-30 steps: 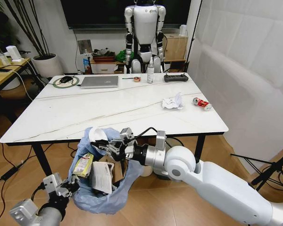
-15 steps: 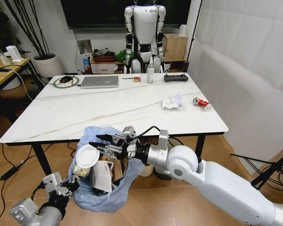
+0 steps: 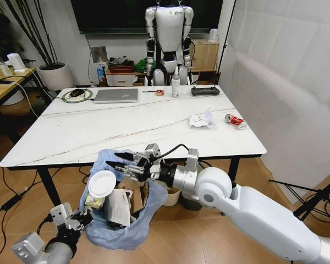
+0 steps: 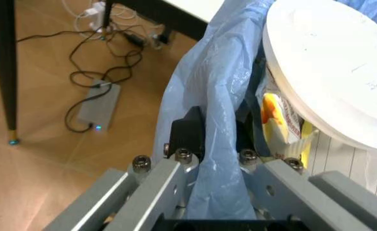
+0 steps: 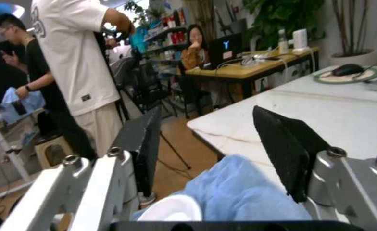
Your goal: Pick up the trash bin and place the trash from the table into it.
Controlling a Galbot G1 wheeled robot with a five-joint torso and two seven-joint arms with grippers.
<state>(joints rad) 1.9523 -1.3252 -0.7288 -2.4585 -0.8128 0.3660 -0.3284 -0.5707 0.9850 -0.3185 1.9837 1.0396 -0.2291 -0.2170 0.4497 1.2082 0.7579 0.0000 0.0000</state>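
Note:
The trash bin (image 3: 121, 220), lined with a crinkled light-blue bag, hangs below the table's near edge. My left gripper (image 3: 80, 220) is shut on its rim; in the left wrist view the gripper (image 4: 217, 144) pinches the bag. Inside lie a white paper plate (image 3: 102, 183) (image 4: 330, 72), a yellow wrapper (image 4: 278, 120) and printed paper. My right gripper (image 3: 129, 164) (image 5: 214, 144) stands open just above the bin's mouth, holding nothing. On the white table (image 3: 99, 132) remain a crumpled tissue (image 3: 201, 120) and a crushed red can (image 3: 235, 121) at the right.
A laptop (image 3: 116, 95), mouse (image 3: 77, 93), spray bottle (image 3: 175, 85), tape roll (image 3: 160, 92) and black controller (image 3: 204, 91) sit along the table's far edge. A humanoid robot (image 3: 168, 38) stands behind. A wooden table (image 3: 5, 82) is left, a white curtain right, cables on the floor (image 4: 92, 82).
My right gripper let go of the white plate, which dropped into the bin. The gripper then opened wide and drew slightly up and right. The left arm and bin stayed put.

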